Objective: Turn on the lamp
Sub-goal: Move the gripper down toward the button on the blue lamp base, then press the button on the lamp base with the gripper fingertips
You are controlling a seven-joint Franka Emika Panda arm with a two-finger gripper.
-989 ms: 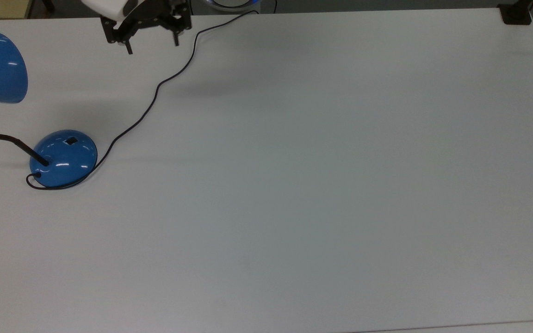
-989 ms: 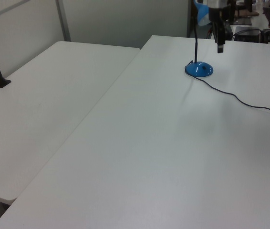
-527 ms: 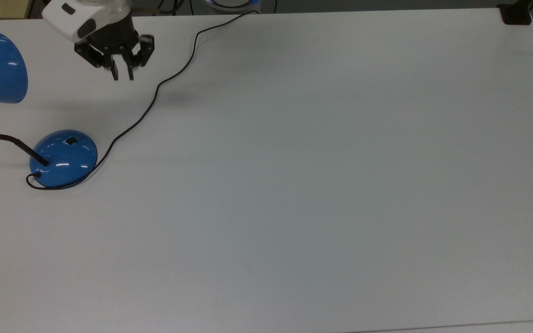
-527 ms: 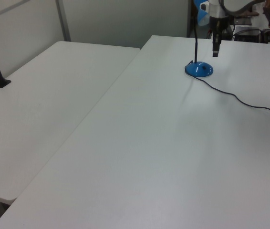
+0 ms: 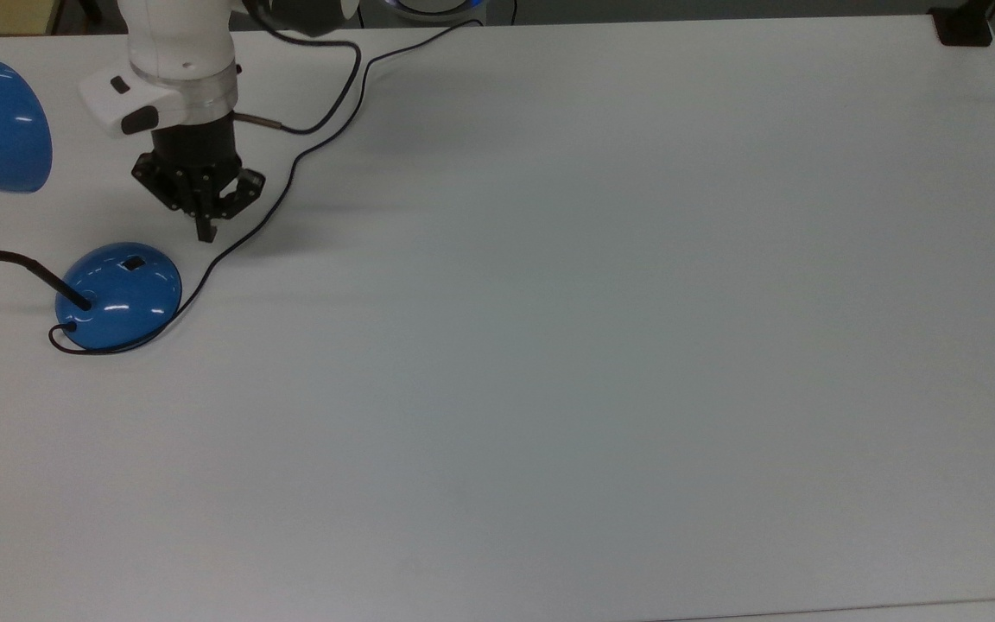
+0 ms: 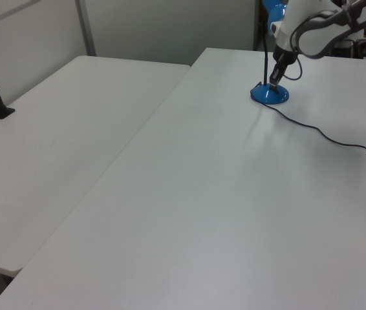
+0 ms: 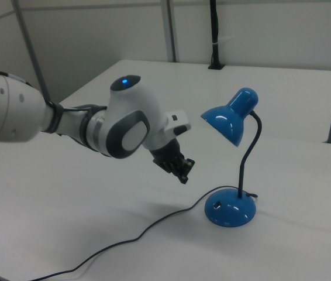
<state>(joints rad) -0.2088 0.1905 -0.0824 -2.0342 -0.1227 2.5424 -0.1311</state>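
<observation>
Lamp (image 5: 117, 296) stands on the desk (image 5: 601, 345), near the desk's edge on the top view's left, closer to the far corner there. Blue dome base, small black switch (image 5: 132, 263) on the side of the dome toward my claw; no glow seen under the shade (image 7: 231, 119). Thin black neck (image 7: 251, 156) rises from the base and curves over to the shade, which tilts down. Black cord (image 5: 290, 173) loops round the base and snakes off across the desk toward the far edge. My claw (image 5: 205, 231) hovers just beside the base, above the desk, not touching the lamp, close by the cord. Fingers pressed together, tips pointing down, nothing held. In the right view my claw (image 7: 183, 176) sits above and to the right view's left of the base.
</observation>
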